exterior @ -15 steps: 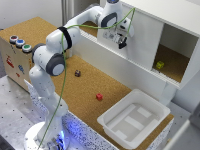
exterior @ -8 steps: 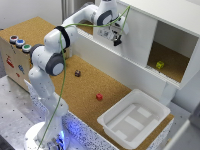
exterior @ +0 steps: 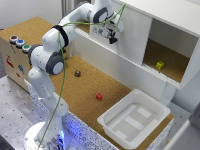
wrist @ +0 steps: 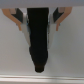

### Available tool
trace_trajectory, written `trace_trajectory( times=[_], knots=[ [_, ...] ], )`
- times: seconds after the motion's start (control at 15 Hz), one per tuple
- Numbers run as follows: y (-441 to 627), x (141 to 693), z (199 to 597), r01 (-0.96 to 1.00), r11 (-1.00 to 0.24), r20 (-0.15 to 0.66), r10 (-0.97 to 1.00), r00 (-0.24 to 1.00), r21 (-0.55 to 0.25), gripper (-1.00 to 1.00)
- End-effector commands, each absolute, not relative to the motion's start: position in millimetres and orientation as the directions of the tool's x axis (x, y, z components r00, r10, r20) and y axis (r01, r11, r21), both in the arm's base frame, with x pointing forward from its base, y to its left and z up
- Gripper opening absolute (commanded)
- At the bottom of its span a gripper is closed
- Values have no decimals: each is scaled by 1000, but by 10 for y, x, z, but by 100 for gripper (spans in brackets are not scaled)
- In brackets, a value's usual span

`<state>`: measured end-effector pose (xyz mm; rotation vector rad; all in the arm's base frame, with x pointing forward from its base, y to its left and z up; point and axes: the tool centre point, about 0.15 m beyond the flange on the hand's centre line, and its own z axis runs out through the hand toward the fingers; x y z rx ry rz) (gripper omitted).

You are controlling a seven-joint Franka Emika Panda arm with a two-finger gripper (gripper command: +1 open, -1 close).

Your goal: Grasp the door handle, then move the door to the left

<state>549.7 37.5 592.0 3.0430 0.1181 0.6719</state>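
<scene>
Franka's gripper [exterior: 112,38] is up against the door [exterior: 131,35], a large plain white flat panel covering the half of the white cabinet [exterior: 165,20] toward the exterior view's left. In the wrist view its fingers [wrist: 22,22] are closed on either side of a dark upright door handle [wrist: 39,42], gripping it. Inside the open compartment sits a small yellow-green block [exterior: 160,65].

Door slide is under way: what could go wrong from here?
1. In the wrist view the black door handle is clamped between the fingers; it may slip as the door slides.
2. The gripper is tight against the flat white door panel; pushing in could jam it.
3. The green cable could snag as the arm moves.
</scene>
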Motion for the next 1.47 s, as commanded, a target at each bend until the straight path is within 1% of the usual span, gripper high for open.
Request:
trace_trajectory(
  times=[0.0, 0.67, 0.73, 0.87, 1.07, 1.2, 1.4],
  knots=[
    [1192, 6012, 5368, -5, -988, 444, 65, 894, 154, -100],
    [1863, 6020, 5487, 38, -990, 485, 100, 869, 135, -100],
    [1893, 6024, 5486, 40, -991, 473, 98, 876, 131, 100],
    [1971, 5936, 5570, 34, -990, 498, 97, 862, 135, 100],
    [2063, 5727, 5761, 5, -985, 546, 99, 832, 170, 100],
    [2118, 5554, 5849, -15, -986, 575, 83, 814, 164, 100],
    [2210, 5350, 5934, -22, -984, 590, 88, 803, 176, 100]
  ],
)
